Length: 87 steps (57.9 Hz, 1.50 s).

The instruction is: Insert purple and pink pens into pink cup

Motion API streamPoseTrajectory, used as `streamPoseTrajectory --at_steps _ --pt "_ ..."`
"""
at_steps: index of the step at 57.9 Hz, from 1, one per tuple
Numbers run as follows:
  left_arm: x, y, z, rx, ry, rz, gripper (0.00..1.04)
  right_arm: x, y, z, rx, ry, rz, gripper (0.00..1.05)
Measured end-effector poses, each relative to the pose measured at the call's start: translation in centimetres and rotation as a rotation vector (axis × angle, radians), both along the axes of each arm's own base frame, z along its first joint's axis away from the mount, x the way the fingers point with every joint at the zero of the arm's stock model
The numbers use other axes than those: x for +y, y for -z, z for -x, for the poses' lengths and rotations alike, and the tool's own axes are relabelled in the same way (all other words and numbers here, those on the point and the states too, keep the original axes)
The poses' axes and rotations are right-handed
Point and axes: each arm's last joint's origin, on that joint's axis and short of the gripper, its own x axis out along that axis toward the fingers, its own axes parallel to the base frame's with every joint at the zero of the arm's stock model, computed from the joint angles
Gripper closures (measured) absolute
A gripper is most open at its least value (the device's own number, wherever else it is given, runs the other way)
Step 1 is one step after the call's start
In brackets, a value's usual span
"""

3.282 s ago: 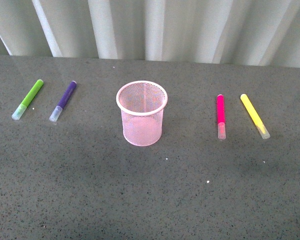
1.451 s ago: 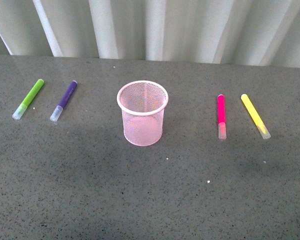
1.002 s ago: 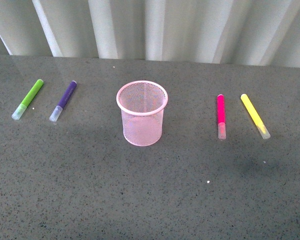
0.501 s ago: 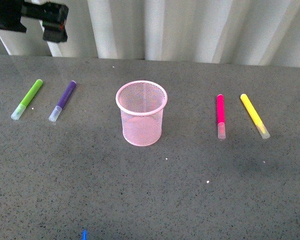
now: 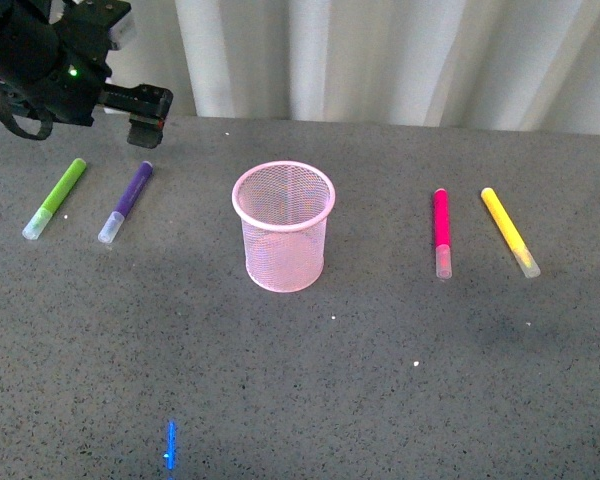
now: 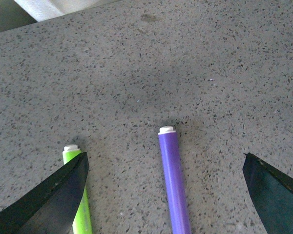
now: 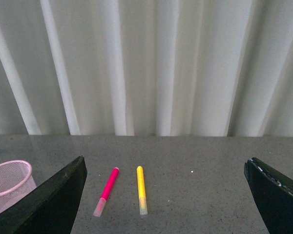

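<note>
The pink cup (image 5: 283,225) stands upright in the middle of the table; it also shows at the edge of the right wrist view (image 7: 10,183). The purple pen (image 5: 126,202) lies left of the cup, beside a lime-green marker (image 5: 55,198). My left gripper (image 5: 145,115) hangs open just behind and above the purple pen. In the left wrist view the purple pen (image 6: 173,180) lies between the wide-apart fingers of that gripper (image 6: 164,156), untouched. The pink pen (image 5: 441,232) lies right of the cup. My right gripper (image 7: 166,159) is open, well back from the pink pen (image 7: 106,191).
A yellow marker (image 5: 509,232) lies just right of the pink pen, also in the right wrist view (image 7: 141,190). The lime-green marker (image 6: 85,219) sits partly under one left finger (image 6: 44,200). A white curtain backs the table. A small blue light streak (image 5: 170,445) shows near the front edge.
My left arm has come into the front view from the upper left and moved down and right toward the purple pen. Pens and cup have not moved.
</note>
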Motion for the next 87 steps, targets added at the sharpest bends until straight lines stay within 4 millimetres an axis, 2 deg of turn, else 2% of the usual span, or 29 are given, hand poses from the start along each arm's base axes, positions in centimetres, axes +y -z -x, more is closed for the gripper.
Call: streamPoseTrajectory --at_steps 19,41,54,57,77,82,87 --pt "-1.0 3.5 -1.0 0.055 0.011 -0.014 0.07 0.0 0.0 0.0 0.000 0.000 0.000 0.07" --pt "-0.4 5.2 -1.3 0.079 -0.015 -0.025 0.07 0.0 0.0 0.0 0.000 0.000 0.000 0.07" --pt "-0.3 5.3 -1.4 0.080 -0.018 -0.024 0.07 0.0 0.0 0.0 0.000 0.000 0.000 0.07" --pt "-0.3 5.3 -1.4 0.079 -0.019 -0.024 0.12 0.0 0.0 0.0 0.000 0.000 0.000 0.07" --pt "-1.0 5.6 -1.5 0.076 -0.015 -0.031 0.61 0.0 0.0 0.0 0.000 0.000 0.000 0.07" --pt "-0.9 5.6 -1.5 0.073 -0.023 -0.040 0.79 0.0 0.0 0.0 0.000 0.000 0.000 0.07" --pt "-0.8 5.6 -1.5 0.069 -0.032 -0.043 0.90 0.0 0.0 0.0 0.000 0.000 0.000 0.07"
